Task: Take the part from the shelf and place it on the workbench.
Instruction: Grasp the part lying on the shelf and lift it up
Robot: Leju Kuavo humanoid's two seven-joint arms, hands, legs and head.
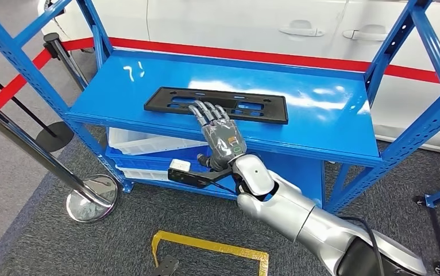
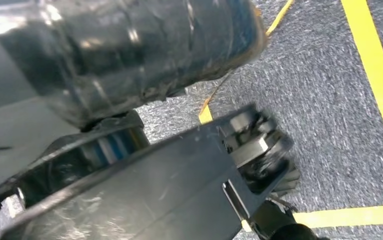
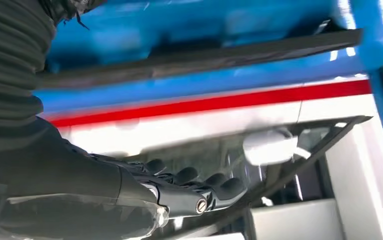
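Note:
The part is a flat black plate point(image 1: 217, 104) with slots, lying across the middle of the blue shelf's top board point(image 1: 321, 115) in the head view. My right hand point(image 1: 217, 129) reaches over the shelf's front edge, palm down, with its fingers stretched out. The fingertips point(image 1: 203, 109) hover above the plate's near edge. Nothing is gripped. In the right wrist view the dark fingers point(image 3: 194, 180) show in the air against the white car's window, and its black rim point(image 3: 324, 145) runs beside them.
White bins point(image 1: 143, 144) sit on the lower shelf under the plate. Blue uprights point(image 1: 404, 52) frame the shelf on both sides. A stanchion with a chrome base point(image 1: 91, 198) stands at the left, a white car point(image 1: 252, 26) lies behind, and yellow tape point(image 1: 212, 244) marks the carpet.

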